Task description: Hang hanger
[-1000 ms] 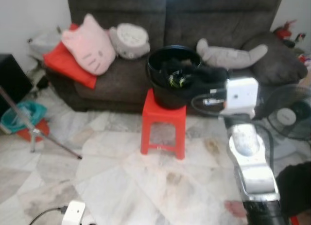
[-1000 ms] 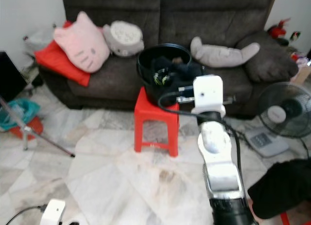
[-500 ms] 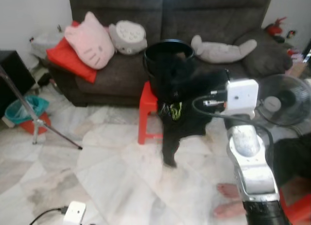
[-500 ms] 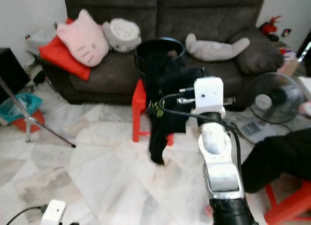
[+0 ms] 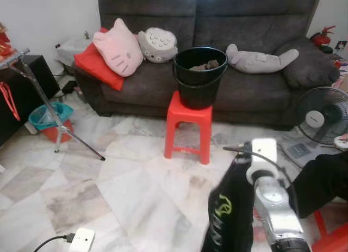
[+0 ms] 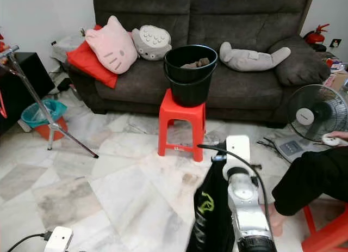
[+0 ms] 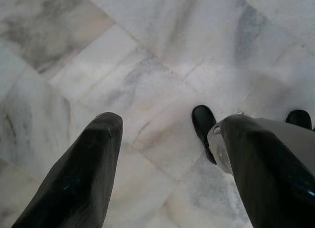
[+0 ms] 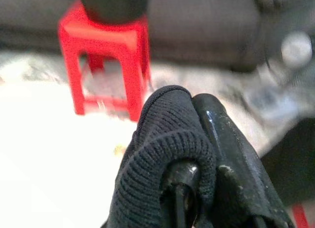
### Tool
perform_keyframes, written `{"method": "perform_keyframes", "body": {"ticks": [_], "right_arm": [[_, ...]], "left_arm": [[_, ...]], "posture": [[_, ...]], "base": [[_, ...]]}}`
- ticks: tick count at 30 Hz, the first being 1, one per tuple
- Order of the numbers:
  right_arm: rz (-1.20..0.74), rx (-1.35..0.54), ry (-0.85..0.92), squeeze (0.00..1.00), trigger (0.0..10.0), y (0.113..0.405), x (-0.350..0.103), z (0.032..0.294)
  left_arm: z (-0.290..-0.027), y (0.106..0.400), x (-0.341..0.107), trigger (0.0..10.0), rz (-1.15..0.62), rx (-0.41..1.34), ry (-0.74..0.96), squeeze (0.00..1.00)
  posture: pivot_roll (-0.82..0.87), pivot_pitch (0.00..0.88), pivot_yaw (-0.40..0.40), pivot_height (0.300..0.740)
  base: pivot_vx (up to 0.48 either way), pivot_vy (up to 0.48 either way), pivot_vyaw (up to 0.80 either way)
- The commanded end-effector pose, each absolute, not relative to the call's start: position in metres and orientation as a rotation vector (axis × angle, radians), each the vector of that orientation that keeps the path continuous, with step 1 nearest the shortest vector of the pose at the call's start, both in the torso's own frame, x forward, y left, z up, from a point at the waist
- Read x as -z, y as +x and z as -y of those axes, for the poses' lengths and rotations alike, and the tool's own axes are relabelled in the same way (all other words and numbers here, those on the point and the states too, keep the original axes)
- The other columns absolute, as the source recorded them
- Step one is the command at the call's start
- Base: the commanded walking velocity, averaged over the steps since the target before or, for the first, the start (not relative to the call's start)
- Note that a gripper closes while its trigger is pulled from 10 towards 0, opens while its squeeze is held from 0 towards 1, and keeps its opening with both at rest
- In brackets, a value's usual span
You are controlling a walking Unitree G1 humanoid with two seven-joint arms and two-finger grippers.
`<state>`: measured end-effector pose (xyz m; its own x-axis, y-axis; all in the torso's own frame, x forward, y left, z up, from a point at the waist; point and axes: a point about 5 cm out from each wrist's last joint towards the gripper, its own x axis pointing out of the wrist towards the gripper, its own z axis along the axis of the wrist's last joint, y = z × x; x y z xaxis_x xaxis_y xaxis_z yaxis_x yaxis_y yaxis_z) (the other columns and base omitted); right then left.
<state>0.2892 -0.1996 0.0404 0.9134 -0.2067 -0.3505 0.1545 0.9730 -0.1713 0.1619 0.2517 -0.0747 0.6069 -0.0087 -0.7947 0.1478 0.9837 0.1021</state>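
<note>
A black knitted garment [image 5: 228, 208] with a green logo hangs from my right gripper [image 8: 189, 139], which is shut on its bunched top edge. It dangles over the marble floor in front of the red stool [image 5: 187, 118]. A black bucket [image 5: 198, 91] stands on that stool with a little dark cloth left inside. No hanger can be made out. My left gripper [image 7: 170, 122] hangs open above the floor with nothing between its fingers.
A metal tripod stand [image 5: 54, 116] rises at the left beside a teal bin [image 5: 46, 116]. A dark sofa [image 5: 255, 23] with cushions lines the back. On the right are a fan [image 5: 322, 116] and a person's black-clad leg [image 5: 321, 181]. A white housing sits on my left gripper.
The black garment has come out of the bucket and now hangs low beside my right arm. The view has pulled back from the stool and sofa.
</note>
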Motion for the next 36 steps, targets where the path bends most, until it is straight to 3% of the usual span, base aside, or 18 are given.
{"method": "perform_keyframes", "body": {"ticks": [1, 5, 14, 21, 32, 36], "right_arm": [[-0.396, 0.268, -0.053, 0.0, 10.0, 0.291, -0.034, 0.211], [-0.388, 0.3, -0.046, 0.0, 10.0, 0.291, -0.033, 0.216], [-0.148, 0.344, 0.02, 0.0, 10.0, 0.278, -0.052, 0.207], [-0.139, 0.341, 0.061, 0.0, 10.0, 0.267, -0.042, 0.192], [-0.117, 0.354, 0.038, 0.0, 10.0, 0.262, -0.044, 0.197], [-0.112, 0.348, 0.04, 0.0, 10.0, 0.258, -0.043, 0.195]], "left_arm": [[-0.253, 0.165, 0.073, 10.0, -0.913, 0.092, 0.17, 0.0], [-0.253, 0.165, 0.073, 10.0, -0.911, 0.085, 0.169, 0.0], [-0.257, 0.156, 0.075, 10.0, -0.899, 0.044, 0.159, 0.0], [-0.263, 0.149, 0.076, 10.0, -0.917, 0.04, 0.176, 0.0], [-0.266, 0.144, 0.077, 10.0, -0.942, 0.057, 0.197, 0.0], [-0.266, 0.141, 0.078, 10.0, -0.947, 0.059, 0.201, 0.0]], "posture": [[-0.21, 0.0, 0.025, 0.74], [-0.21, 0.0, 0.024, 0.74], [-0.17, 0.0, 0.029, 0.74], [-0.19, 0.0, 0.051, 0.74], [-0.21, 0.0, 0.052, 0.74], [-0.21, 0.0, 0.053, 0.74]], "base": [[0.0, 0.0, 0.0], [0.0, 0.0, 0.0], [0.0, 0.0, 0.0], [0.0, 0.0, 0.0], [0.0, 0.0, 0.0], [0.0, 0.0, 0.73]]}}
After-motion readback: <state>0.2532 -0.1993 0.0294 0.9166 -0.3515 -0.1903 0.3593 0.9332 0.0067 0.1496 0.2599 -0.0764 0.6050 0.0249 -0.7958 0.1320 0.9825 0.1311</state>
